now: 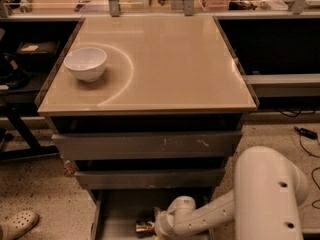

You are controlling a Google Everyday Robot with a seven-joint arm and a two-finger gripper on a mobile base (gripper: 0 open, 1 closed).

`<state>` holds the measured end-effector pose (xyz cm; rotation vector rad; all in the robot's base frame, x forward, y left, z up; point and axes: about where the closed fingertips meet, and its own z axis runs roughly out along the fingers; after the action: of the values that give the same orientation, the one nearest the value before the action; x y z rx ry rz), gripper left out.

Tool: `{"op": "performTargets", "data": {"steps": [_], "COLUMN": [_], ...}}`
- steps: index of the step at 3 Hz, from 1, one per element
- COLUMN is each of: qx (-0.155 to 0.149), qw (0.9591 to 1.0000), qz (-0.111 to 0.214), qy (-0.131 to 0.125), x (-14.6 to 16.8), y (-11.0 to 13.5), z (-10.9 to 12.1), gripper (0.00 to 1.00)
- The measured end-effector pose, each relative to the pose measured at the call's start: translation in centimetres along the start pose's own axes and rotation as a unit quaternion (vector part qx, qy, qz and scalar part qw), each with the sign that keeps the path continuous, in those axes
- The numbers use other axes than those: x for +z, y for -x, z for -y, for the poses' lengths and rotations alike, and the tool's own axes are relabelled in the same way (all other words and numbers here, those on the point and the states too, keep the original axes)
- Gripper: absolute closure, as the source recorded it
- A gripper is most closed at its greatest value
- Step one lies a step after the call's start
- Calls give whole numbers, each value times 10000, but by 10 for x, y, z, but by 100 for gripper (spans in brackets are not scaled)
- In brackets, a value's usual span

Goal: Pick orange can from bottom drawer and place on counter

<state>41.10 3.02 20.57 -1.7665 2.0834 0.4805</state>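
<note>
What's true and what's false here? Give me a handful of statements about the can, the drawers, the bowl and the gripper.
1. The bottom drawer is pulled open. True.
2. The gripper is down in the bottom drawer, right beside the orange can. True.
3. A white bowl stands on the left part of the counter. True.
4. The orange can lies inside the white bowl. False: it is in the bottom drawer.
5. All three drawers are open. False: only the bottom drawer is; the two wider drawers above it are closed.
</note>
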Motion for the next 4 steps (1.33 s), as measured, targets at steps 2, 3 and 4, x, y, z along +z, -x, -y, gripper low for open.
{"op": "performTargets", "data": {"steps": [2, 3, 4], "qx": [3, -51, -51], "qw": [9996, 9994, 9991], "qz": [249, 253, 210], "qy": [146, 247, 357], "x": [50, 69, 85], "y": [-1, -7, -14], "z": [8, 9, 8], "gripper": [0, 0, 18]}}
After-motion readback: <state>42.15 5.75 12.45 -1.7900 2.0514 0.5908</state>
